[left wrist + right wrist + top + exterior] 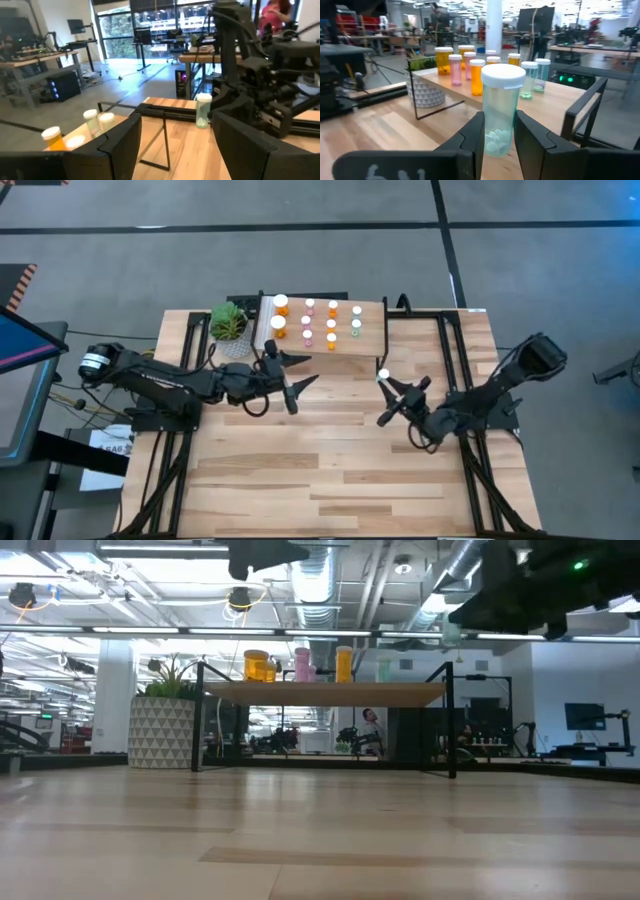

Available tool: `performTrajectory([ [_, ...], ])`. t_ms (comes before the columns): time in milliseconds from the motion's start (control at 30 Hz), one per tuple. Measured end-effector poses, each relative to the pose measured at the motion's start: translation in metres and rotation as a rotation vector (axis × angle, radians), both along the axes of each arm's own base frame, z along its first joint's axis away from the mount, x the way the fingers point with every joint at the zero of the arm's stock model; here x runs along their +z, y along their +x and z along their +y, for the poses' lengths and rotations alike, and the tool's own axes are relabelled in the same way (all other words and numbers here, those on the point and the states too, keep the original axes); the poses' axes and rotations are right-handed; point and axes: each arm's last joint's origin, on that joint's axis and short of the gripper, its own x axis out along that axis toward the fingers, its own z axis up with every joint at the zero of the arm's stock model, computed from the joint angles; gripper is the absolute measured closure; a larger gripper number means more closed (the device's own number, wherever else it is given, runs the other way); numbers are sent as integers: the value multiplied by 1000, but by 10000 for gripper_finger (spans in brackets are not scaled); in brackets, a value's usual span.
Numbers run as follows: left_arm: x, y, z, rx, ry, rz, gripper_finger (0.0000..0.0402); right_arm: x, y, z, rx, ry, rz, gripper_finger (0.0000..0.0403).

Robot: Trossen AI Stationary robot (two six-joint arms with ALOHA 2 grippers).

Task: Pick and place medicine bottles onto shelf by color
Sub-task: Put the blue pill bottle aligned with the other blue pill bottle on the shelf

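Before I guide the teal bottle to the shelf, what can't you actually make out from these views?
- Low view: the right gripper is partly cut off by the top edge, and its fingers hide part of the teal bottle.
- High view: bottles on the shelf are too small for reading labels.
- Left wrist view: the left gripper's fingers hide part of the shelf.

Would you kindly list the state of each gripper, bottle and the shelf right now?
Right gripper: shut on the teal bottle.
Teal bottle: upright, capped, held off the shelf.
Left gripper: open, empty, beside the shelf.
Shelf: holds capped, upright bottles.
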Motion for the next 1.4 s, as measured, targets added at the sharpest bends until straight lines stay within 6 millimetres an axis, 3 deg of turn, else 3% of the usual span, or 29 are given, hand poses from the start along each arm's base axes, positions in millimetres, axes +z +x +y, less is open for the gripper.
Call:
performTrajectory([
  [233,-11,-2,1,26,-13,13,168,-11,34,3,-55,-9,27,294],
  [633,-14,-3,1,24,14,58,168,-49,55,-22,-205,83,-71,294],
  [800,-17,-3,1,24,20,91,168,-56,58,-31,-240,73,-51,294],
  [1233,-18,-3,1,26,21,93,168,-51,58,-46,-292,3,53,294],
  [1400,-18,-3,1,26,20,93,168,-56,46,-47,-285,16,41,294],
])
